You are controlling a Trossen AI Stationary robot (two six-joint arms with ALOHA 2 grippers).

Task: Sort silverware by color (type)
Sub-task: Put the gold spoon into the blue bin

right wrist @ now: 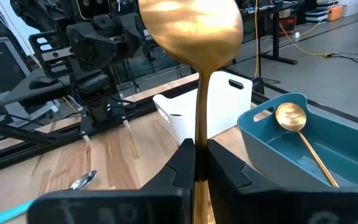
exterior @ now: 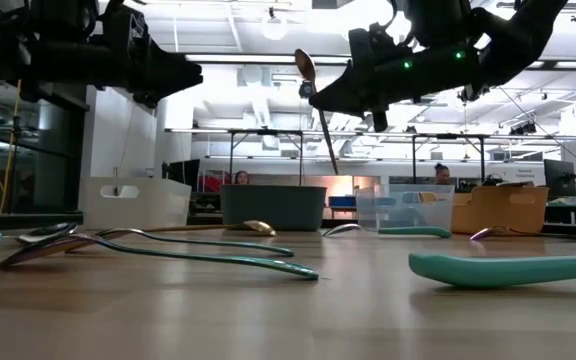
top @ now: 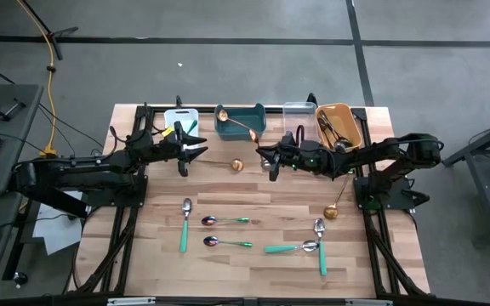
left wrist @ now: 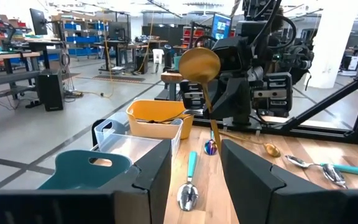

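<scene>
Two end effectors hang above the table (top: 253, 191), facing each other near the row of bins. Right end effector (top: 272, 159): fingers clamped together on the handle of a gold spoon (right wrist: 191, 25), bowl up, handle running down between the pads. Low view shows this spoon (exterior: 313, 95) held well clear of the table, tilted slightly. It sits just in front of the teal bin (top: 240, 121), between that bin and the clear bin (top: 299, 115).

Left end effector (top: 196, 146): fingers apart, nothing between them, hovering in front of the white bin (top: 180, 117), apart from the held spoon.

Teal bin holds one gold spoon (top: 237, 124), lying diagonally. Orange bin (top: 339, 124), on the far side of the clear bin from the teal one, holds dark utensils (top: 333, 127).

On the table in front of the teal bin: a gold spoon (top: 235, 165) near the bin. Another gold spoon (top: 333, 208) lies farther out, toward the right arm's base.

Farther from the teal bin, toward the near edge: a silver spoon with teal handle (top: 185, 223) on the left arm's side; two iridescent spoons with teal handles (top: 226, 221) (top: 228, 243) about midway; two more silver, teal-handled spoons (top: 293, 247) (top: 321, 245) on the right arm's side, crossing or touching at their bowls.

People show faintly in the room beyond the bins, low view.
</scene>
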